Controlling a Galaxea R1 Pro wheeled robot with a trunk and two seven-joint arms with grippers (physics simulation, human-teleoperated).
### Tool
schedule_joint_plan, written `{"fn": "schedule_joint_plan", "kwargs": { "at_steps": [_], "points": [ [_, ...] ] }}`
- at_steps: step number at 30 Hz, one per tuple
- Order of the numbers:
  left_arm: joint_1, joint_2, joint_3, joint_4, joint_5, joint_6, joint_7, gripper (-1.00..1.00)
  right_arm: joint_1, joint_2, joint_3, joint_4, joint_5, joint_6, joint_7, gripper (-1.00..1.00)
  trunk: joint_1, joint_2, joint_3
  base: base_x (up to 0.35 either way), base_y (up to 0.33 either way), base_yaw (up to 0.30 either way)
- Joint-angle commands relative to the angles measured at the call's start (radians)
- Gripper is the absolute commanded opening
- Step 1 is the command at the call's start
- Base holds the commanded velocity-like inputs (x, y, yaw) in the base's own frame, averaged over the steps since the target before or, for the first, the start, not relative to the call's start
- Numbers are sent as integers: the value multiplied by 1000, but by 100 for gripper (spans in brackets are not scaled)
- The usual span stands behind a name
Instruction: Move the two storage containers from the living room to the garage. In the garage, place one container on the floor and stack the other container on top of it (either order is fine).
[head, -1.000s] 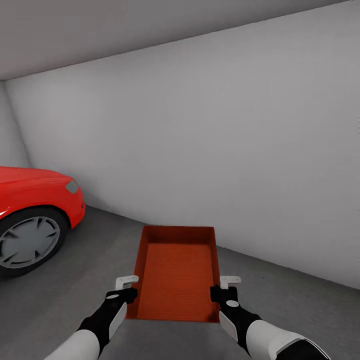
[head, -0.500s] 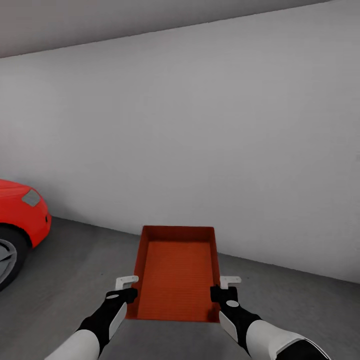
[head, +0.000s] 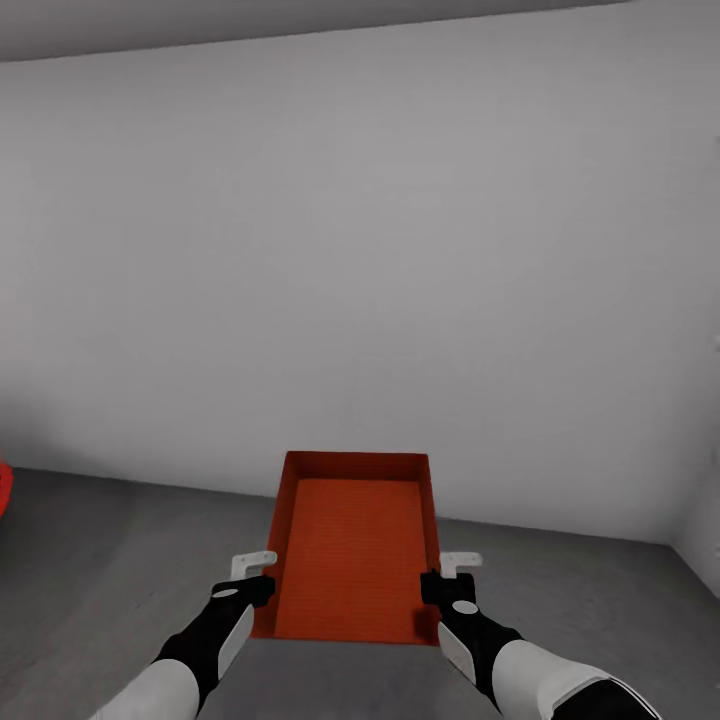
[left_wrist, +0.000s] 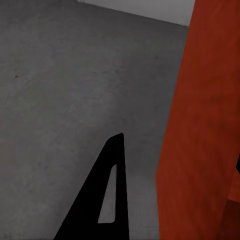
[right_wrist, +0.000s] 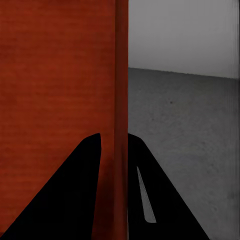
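I hold one orange-red open-top storage container (head: 352, 550) level in front of me, above the dark grey garage floor (head: 120, 570). My left gripper (head: 262, 588) is shut on its left long wall and my right gripper (head: 432, 585) on its right long wall. In the right wrist view the thin red wall (right_wrist: 121, 75) runs between the two black fingers of the right gripper (right_wrist: 114, 136). In the left wrist view the container's outer wall (left_wrist: 200, 125) stands beside one black finger (left_wrist: 107, 200) of the left gripper (left_wrist: 180, 150). The container is empty.
A plain white wall (head: 360, 250) faces me a short way ahead. It meets another wall in a corner at the right (head: 690, 530). A sliver of the red car (head: 3, 490) shows at the left edge. Bare floor lies on both sides of the container.
The view has swung to the right, so the red car has slid almost off the left edge and a wall corner has come in. Both grippers and the container hold the same pose.
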Motion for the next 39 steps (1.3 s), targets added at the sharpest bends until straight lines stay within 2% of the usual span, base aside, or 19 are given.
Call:
{"fn": "schedule_joint_plan", "kwargs": {
  "at_steps": [1, 13, 39],
  "points": [
    [0, 10, 10, -3, -16, 8, 6, -100, -1, 0, 4, 1, -8, -4, -3, -100, 1, -2, -2, 322, 92, -288],
    [0, 10, 11, -3, -16, 8, 6, -100, -1, 0, 4, 1, -8, -4, -3, -100, 1, -2, -2, 322, 92, -262],
    [0, 10, 10, -4, -16, 8, 6, -100, -1, 0, 3, 1, -8, -3, -3, -100, 1, -2, -2, 322, 92, -9]
  ]
}}
